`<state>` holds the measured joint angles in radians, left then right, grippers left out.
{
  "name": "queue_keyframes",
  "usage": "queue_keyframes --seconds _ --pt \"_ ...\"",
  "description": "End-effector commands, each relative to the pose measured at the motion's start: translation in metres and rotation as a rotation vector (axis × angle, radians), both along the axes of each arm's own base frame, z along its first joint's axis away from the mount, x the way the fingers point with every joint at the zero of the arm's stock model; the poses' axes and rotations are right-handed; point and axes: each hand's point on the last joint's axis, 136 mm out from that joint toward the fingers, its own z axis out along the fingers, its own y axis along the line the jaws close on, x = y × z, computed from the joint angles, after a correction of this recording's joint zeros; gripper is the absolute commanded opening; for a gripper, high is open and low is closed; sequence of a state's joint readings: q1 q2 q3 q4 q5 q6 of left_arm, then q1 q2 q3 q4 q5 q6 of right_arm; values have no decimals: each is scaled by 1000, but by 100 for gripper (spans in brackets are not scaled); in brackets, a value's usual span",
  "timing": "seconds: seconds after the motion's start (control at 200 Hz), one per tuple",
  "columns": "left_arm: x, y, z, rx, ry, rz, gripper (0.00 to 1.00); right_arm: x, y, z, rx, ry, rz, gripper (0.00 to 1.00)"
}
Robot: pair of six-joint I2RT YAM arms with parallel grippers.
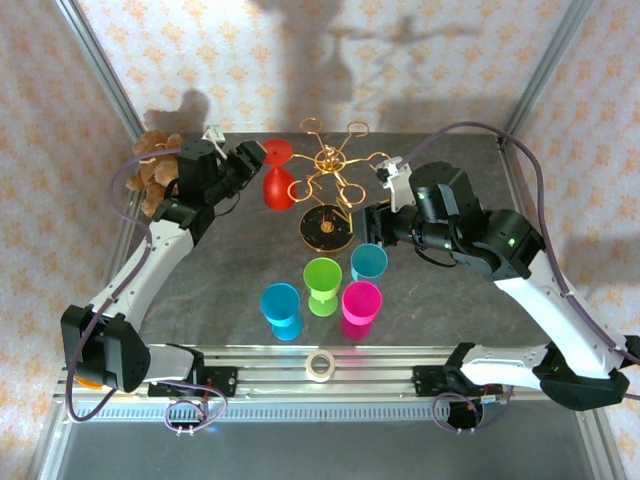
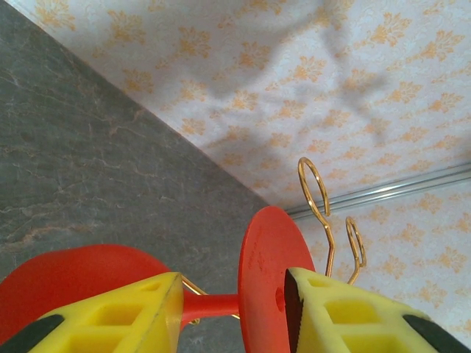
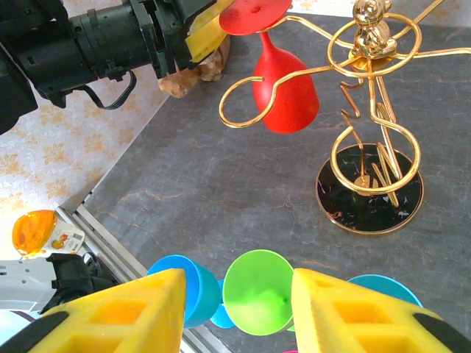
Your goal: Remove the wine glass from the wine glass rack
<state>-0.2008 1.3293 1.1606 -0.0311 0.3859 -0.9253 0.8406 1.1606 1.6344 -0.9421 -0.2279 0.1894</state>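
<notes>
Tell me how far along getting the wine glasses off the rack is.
Apparently done: four coloured glasses stand on the table before the rack. In hand: the left hand, open, brackets the foot of the red glass, which hangs upside down from a rack arm. Still to do: grip it, slide it free, set it down. The right hand is open and empty.

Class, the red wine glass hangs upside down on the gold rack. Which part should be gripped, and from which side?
Grip the foot, one finger above and one below, coming from outside the rack, where the left tool is. The red wine glass hangs bowl down with its foot at the top, and the rack's post crowds the inner side.
</notes>
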Motion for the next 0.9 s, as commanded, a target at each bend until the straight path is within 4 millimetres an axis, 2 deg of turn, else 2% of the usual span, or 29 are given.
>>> queue_keyframes --seconds 0.0,0.646,0.896 --pt "8 1 26 3 -86 -3 37 6 -4 9 2 -40 -22 41" --pt "15 -1 27 7 -93 -7 22 7 -3 5 -13 -41 -20 40" --pt "16 -2 28 6 -95 -12 8 7 -3 3 -17 -37 -21 40"
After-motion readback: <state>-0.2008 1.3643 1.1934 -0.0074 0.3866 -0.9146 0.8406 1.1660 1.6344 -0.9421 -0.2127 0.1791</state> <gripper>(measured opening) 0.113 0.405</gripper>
